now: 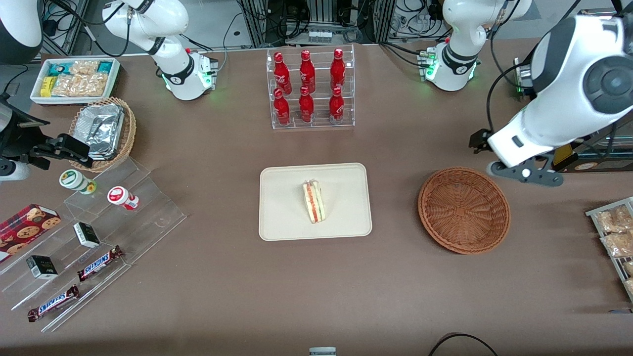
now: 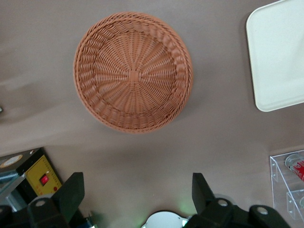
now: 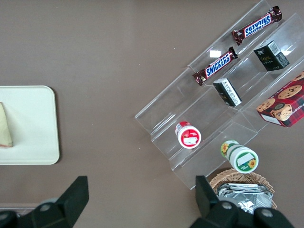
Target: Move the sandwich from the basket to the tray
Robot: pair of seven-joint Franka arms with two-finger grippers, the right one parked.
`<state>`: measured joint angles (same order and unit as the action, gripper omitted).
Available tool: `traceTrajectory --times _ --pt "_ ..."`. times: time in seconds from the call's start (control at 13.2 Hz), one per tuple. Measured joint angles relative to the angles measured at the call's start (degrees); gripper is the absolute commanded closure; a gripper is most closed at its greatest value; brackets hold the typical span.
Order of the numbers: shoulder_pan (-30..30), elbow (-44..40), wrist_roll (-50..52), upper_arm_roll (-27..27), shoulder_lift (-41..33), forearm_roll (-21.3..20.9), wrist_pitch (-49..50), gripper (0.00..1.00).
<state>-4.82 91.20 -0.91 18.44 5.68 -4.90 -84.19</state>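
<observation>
Tray (image 1: 287, 207): sandwich (image 1: 314, 201) sits on it, near the middle
Basket (image 1: 464, 209): nothing inside
Gripper (image 2: 137, 199): hovering above the worktop (image 1: 316, 277) next to the basket, fingers (image 2: 71, 192) wide apart

red bottles (image 1: 309, 89) in rack | Snickers bars (image 1: 100, 262) | perhaps cookie box (image 1: 27, 225)

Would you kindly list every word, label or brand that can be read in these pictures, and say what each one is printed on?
"SNICKERS": on the upper chocolate bar on the clear stepped stand.
"SNICKERS": on the lower chocolate bar, nearer the front camera.
Red bottles: white script, too small to read.
Small dark boxes, cookie box, two round tubs: print unreadable.
Sandwich, tray, basket: no text.
The tool hangs open above the table beside the basket, unmarked.
</observation>
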Motion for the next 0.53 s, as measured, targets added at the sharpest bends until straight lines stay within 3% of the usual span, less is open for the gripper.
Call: traceTrajectory --times 0.23,0.53 --pt "-1.60 0.03 -2.28 -0.51 -2.45 0.02 4.12 0.00" --pt "-1.93 0.03 -3.98 -5.29 -4.64 0.08 5.08 0.00"
